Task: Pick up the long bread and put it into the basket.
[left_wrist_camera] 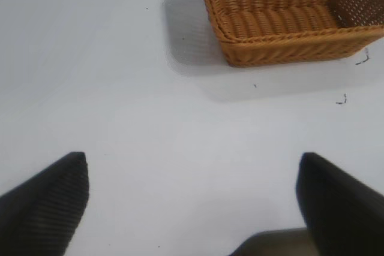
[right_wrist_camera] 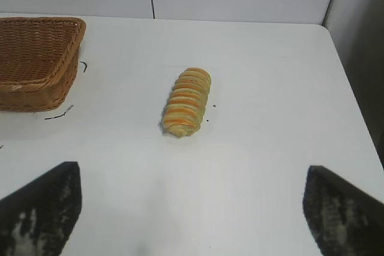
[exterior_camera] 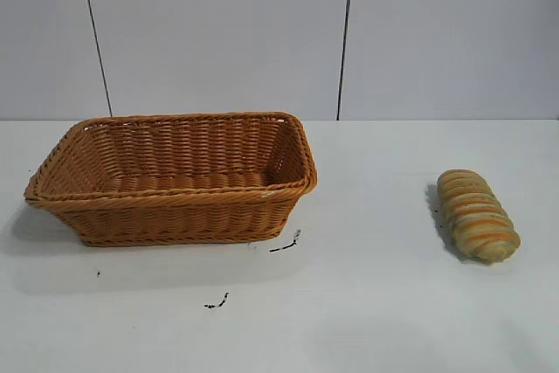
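Note:
The long bread (exterior_camera: 476, 215), a tan loaf with orange and beige ridges, lies on the white table at the right; it also shows in the right wrist view (right_wrist_camera: 186, 102). The wicker basket (exterior_camera: 175, 207) stands at the left, empty, and shows in the left wrist view (left_wrist_camera: 282, 46) and the right wrist view (right_wrist_camera: 36, 82). My right gripper (right_wrist_camera: 192, 175) is open and empty, some way short of the bread. My left gripper (left_wrist_camera: 193, 166) is open and empty over bare table, apart from the basket. Neither gripper shows in the exterior view.
Small black marks lie on the table in front of the basket (exterior_camera: 286, 245) and nearer the front (exterior_camera: 217, 303). The table's far edge meets a grey panelled wall (exterior_camera: 218, 32). The table's right edge (right_wrist_camera: 354, 106) shows in the right wrist view.

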You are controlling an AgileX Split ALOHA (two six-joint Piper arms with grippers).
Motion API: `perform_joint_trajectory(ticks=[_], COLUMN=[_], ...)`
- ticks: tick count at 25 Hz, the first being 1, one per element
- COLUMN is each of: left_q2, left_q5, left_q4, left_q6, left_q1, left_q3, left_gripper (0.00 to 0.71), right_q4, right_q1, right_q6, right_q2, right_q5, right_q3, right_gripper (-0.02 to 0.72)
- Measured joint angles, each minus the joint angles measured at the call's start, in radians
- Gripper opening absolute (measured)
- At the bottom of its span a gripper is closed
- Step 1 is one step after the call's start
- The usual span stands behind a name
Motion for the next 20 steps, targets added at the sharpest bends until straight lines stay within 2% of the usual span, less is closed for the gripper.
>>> perform_joint_trajectory(ticks=[13, 20], left_q2=[0.000, 0.000], left_q5=[0.000, 0.000], left_q4=[0.000, 0.000], left_q6=[0.000, 0.000], left_q1=[0.000, 0.000], left_q3=[0.000, 0.000], left_gripper=[0.692, 0.692], right_q4=[0.000, -0.011], right_q1=[0.000, 0.000], right_q6=[0.000, 0.000], right_q2=[0.022, 0.382], right_q5=[0.000, 0.000], right_q3=[-0.003, -0.119], right_gripper=[0.689, 0.689])
